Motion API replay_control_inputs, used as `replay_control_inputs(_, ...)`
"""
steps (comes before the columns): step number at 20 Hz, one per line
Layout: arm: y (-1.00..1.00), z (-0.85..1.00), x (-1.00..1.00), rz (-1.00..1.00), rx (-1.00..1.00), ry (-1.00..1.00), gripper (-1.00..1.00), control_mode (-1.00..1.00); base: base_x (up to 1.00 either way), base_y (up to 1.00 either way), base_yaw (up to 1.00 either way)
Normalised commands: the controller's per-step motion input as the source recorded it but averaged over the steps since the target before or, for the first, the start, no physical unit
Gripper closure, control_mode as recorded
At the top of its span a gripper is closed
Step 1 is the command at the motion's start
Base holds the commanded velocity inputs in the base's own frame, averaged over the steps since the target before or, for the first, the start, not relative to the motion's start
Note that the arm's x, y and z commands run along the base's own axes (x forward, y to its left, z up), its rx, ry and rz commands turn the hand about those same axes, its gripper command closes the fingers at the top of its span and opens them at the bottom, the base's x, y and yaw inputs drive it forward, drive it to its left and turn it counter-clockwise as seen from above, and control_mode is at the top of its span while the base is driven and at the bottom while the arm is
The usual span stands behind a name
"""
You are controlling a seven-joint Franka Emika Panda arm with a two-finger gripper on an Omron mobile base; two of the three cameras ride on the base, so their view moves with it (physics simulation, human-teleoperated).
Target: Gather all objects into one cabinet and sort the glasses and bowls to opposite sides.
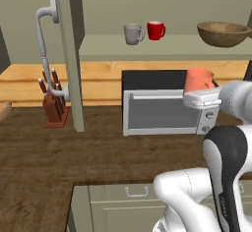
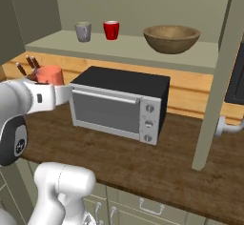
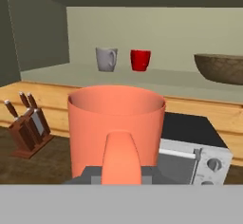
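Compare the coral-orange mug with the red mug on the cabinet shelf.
The coral-orange mug is held off the counter in the shut gripper, by the toaster oven; the red mug stands on the shelf beside the grey mug. Coral-orange is paler than the bright red. Both are upright, handled mugs.

I'm standing in a kitchen: a toaster oven (image 2: 119, 104) and knife block (image 1: 53, 107) sitting on the wooden surface (image 1: 59, 162), mugs (image 1: 143, 32) shelved in an open cabinet (image 2: 128, 47).
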Motion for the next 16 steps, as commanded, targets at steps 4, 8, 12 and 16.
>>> replay_control_inputs(4, 0.07, 0.16, 0.00, 0.02, -0.03, -0.09, 1.00, -1.00, 0.00, 0.00, 0.00)
replay_control_inputs(8, 0.08, 0.29, 0.00, 0.01, 0.00, -0.03, 1.00, -1.00, 0.00, 0.00, 0.00)
replay_control_inputs(12, 0.04, 0.31, 0.00, 0.00, 0.00, 0.00, 1.00, -1.00, 0.00, 0.00, 0.00)
replay_control_inputs(16, 0.00, 0.40, 0.00, 0.00, 0.00, 0.00, 1.00, -1.00, 0.00, 0.00, 0.00)
